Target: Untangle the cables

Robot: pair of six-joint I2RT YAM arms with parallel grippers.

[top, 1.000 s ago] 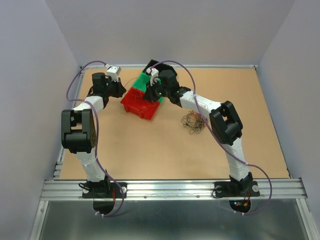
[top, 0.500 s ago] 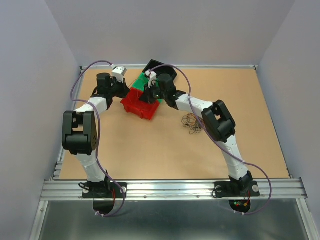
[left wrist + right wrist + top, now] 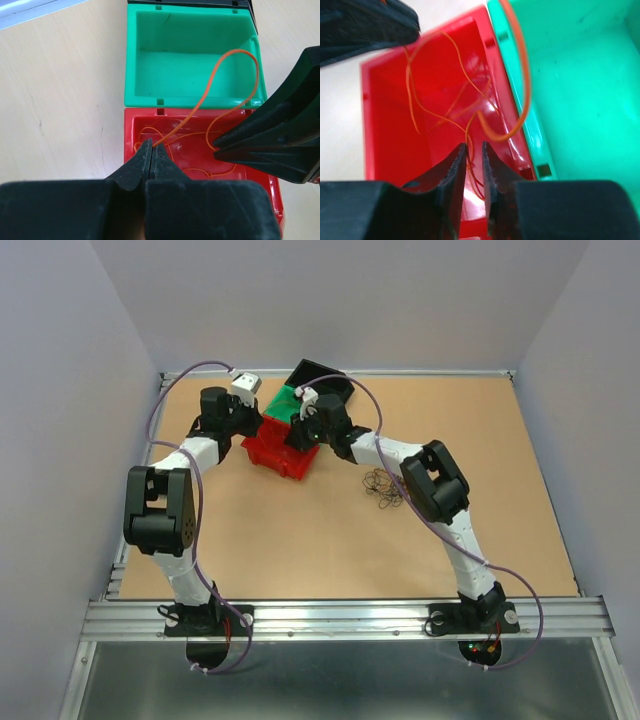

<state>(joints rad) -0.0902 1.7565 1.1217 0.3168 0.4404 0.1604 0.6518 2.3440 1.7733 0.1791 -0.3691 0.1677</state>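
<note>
A thin red-orange wire (image 3: 210, 85) loops from the red bin (image 3: 128, 150) over the green bin (image 3: 190, 65). My left gripper (image 3: 152, 145) is shut on one end of this wire above the red bin's far-left corner. My right gripper (image 3: 473, 146) hovers over the red bin (image 3: 385, 130) with its jaws a narrow gap apart, and a strand of the orange wire (image 3: 525, 75) runs past that gap. The rest of the cables (image 3: 385, 486), a small dark curly bundle, lies on the table under my right forearm. In the top view the left gripper (image 3: 258, 425) and right gripper (image 3: 297, 435) meet over the red bin (image 3: 275, 455).
The green bin (image 3: 283, 403) and a black bin (image 3: 320, 375) stand in a row behind the red one, near the table's far edge. The grey back wall rises close behind them. A metal rail (image 3: 350, 618) runs along the table's near edge.
Both grippers have moved at the red bin: the left one slightly to the right, the right one lower. The dark bundle on the table has not moved.
</note>
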